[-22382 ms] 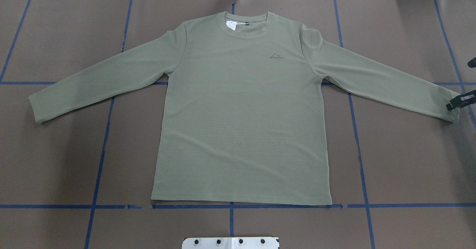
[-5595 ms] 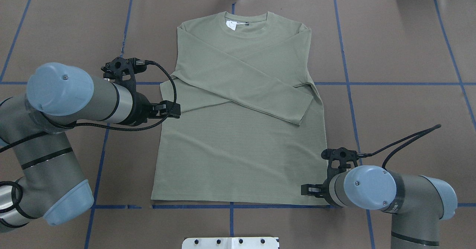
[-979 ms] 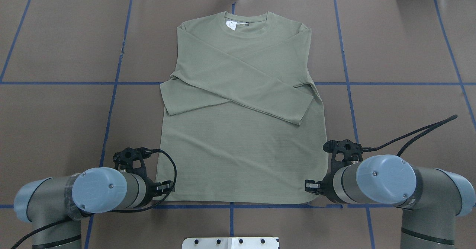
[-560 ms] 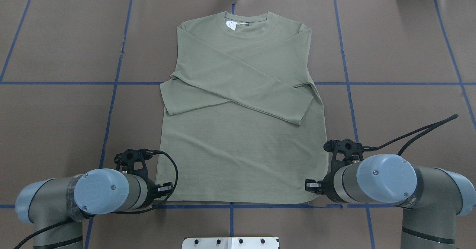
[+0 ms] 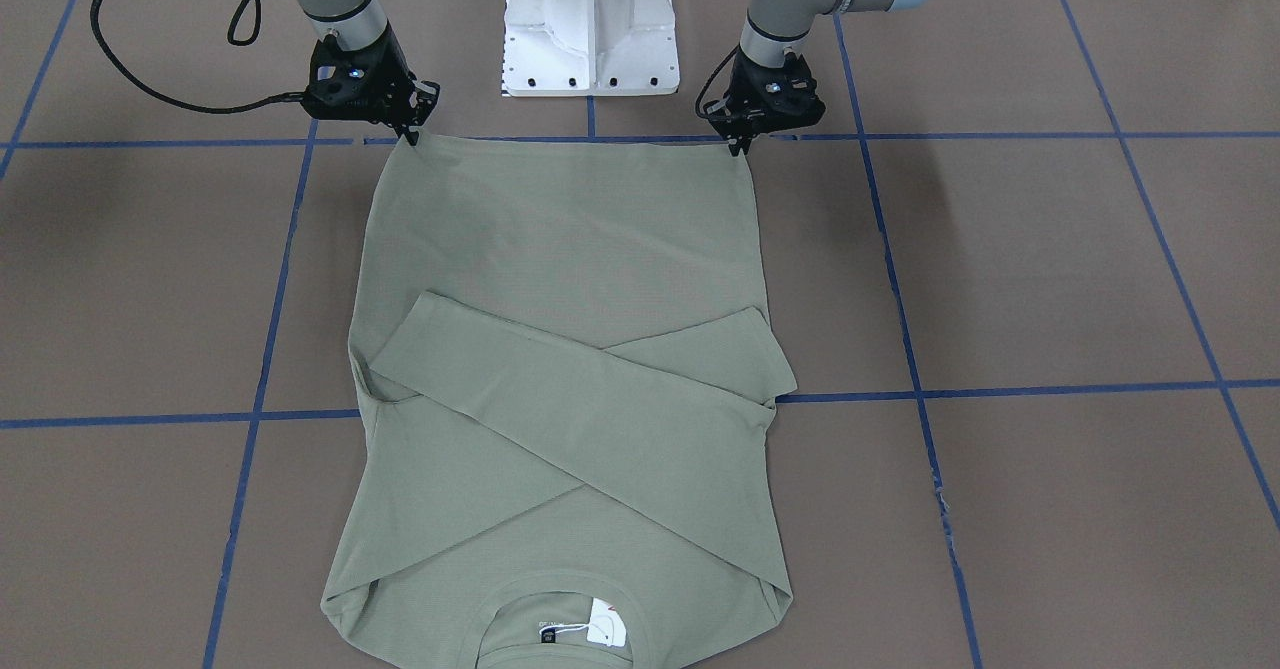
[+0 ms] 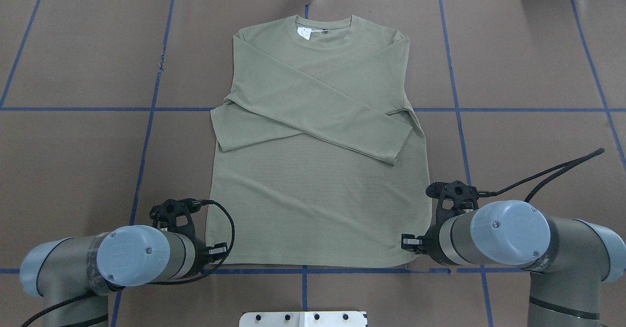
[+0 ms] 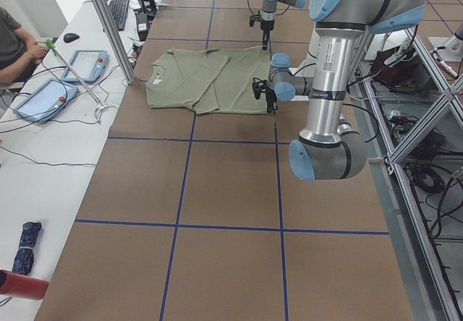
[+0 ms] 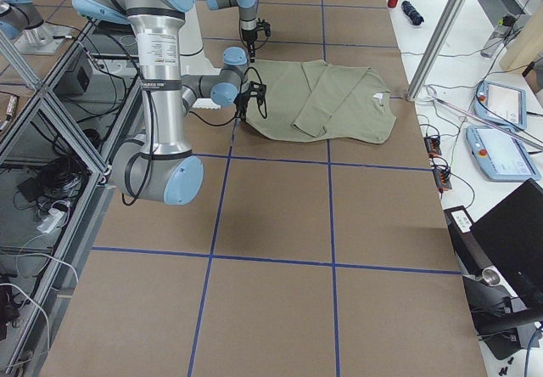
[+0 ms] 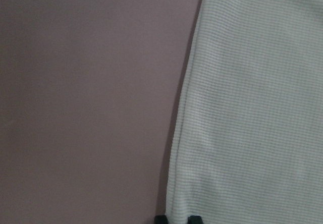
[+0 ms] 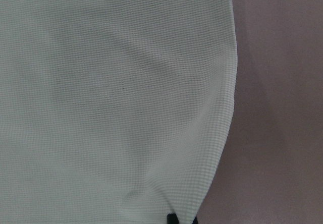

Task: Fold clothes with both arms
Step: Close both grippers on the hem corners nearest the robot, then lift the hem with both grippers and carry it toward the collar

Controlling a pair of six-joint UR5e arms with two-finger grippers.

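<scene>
The sage-green long-sleeved shirt [image 6: 318, 195] lies flat on the brown table, collar and white neck tag [image 6: 304, 32] at the far side. Both sleeves are folded crosswise over the chest, hiding the logo. My left gripper [image 6: 218, 254] is down at the hem's left corner and closing on it; the left wrist view shows its fingertips [image 9: 160, 219] close together at the shirt's edge [image 9: 252, 108]. My right gripper [image 6: 407, 244] is shut on the hem's right corner. In the front-facing view the left gripper [image 5: 738, 146] and right gripper [image 5: 410, 135] are each at a hem corner of the shirt [image 5: 560, 249].
The white base pedestal [image 5: 590, 29] stands just behind the hem, between the two arms. Blue tape lines [image 6: 146, 136] grid the brown table cover. A person sits at a side table with tablets [image 7: 87, 64] beyond the collar end.
The left arm has come down to the hem's left corner. The right arm has moved across to the hem's right corner. The shirt's sleeves, spread out before, are now folded over the chest.
</scene>
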